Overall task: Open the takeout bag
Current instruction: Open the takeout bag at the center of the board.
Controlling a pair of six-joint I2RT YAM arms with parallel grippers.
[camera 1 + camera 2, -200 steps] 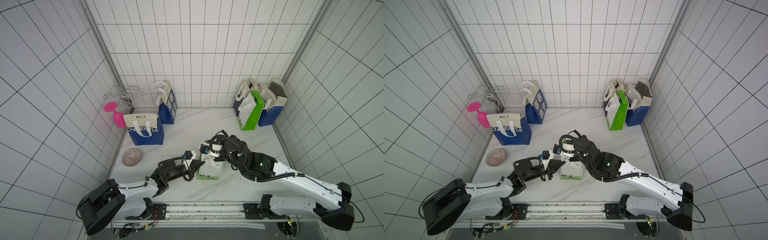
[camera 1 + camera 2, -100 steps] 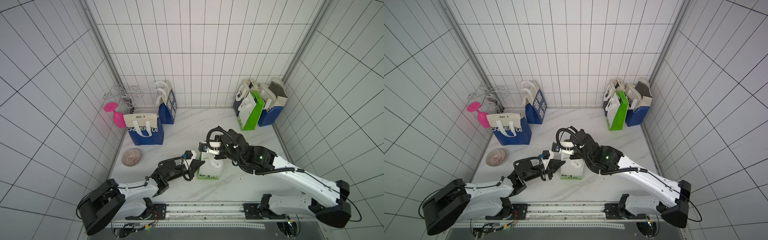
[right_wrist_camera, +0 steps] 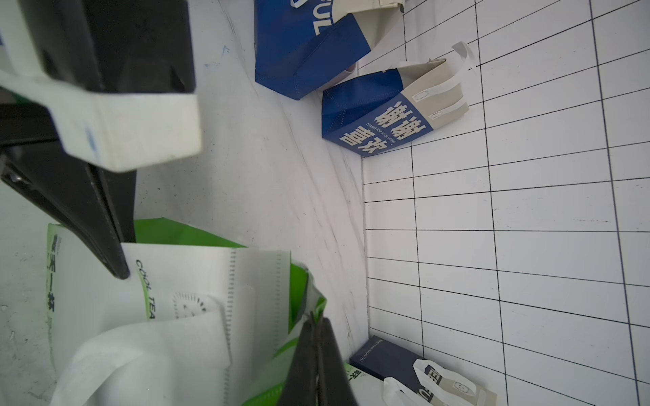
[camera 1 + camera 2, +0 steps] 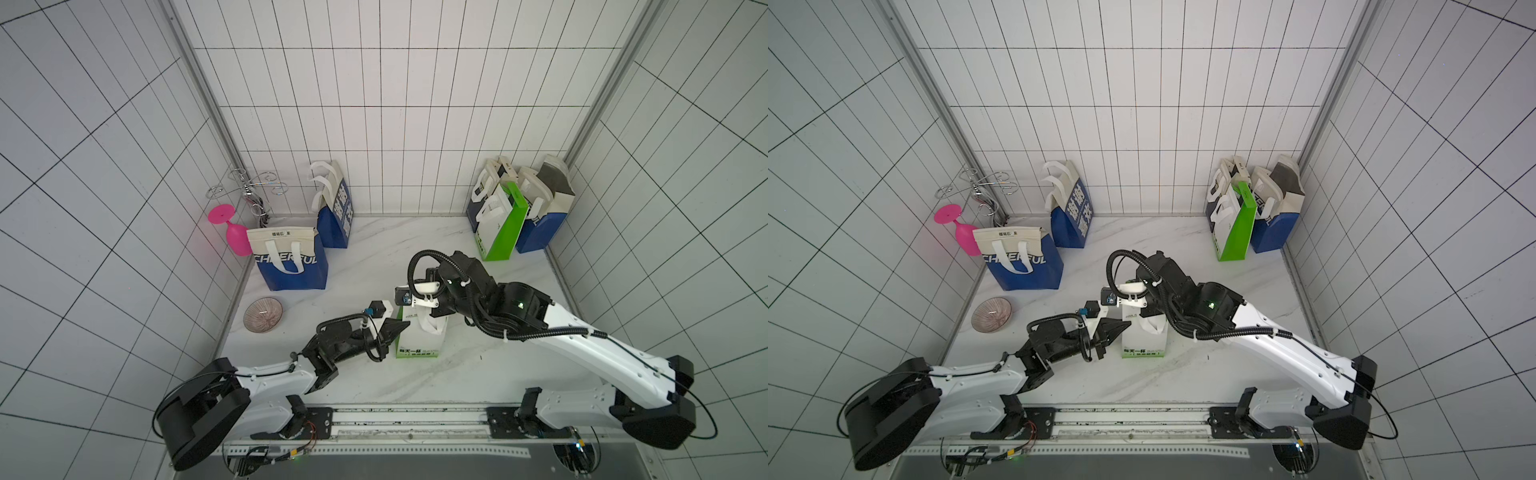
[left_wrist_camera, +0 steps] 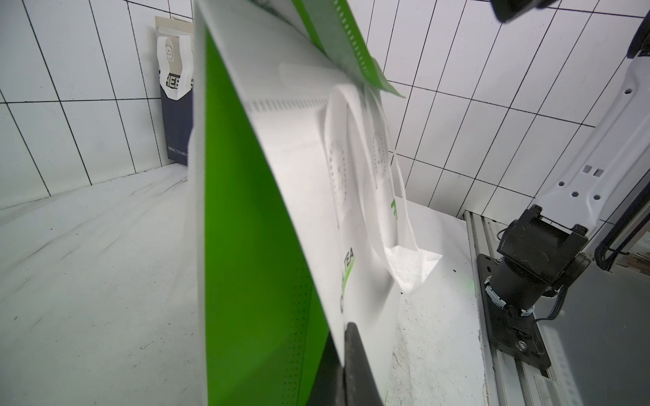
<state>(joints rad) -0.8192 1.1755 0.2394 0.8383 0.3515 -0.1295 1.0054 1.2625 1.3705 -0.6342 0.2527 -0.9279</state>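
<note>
A small white-and-green non-woven takeout bag [image 4: 417,345] stands upright near the middle of the white marbled worktop [image 4: 415,245], towards its front edge and between the two arms. The left gripper [image 4: 405,327] reaches in from the bag's left. Its black fingers [image 5: 353,351] are pressed together on the left side edge of the white front wall, below the top, pinching the fabric. The right gripper [image 3: 314,321] comes from above, its fingers closed on the green rim [image 3: 309,298] at the far side of the mouth. Green lining shows between that rim and the front wall, so the mouth is parted a little. In both top views the right arm's wrist and its white camera mount [image 4: 422,289] hang over the bag's top, hiding the mouth and the right gripper's tips. A white fabric handle [image 4: 432,328] droops over the front wall.

At the left rear, well apart, stands a blue-and-beige tote printed CHEERFUL [image 4: 289,264]. Behind it a pink plastic goblet [image 4: 235,237] is tilted, foot uppermost, beside a chrome wire rack [image 4: 249,191] in the corner. A narrower blue bag with white handles [image 4: 336,216] leans at the back wall. A ribbed glass dish [image 4: 263,314] lies near the left edge, beside the left arm. In the right rear corner a green-and-white bag [image 4: 503,228] stands in front of a cluster of blue-and-beige bags [image 4: 544,212].
</note>
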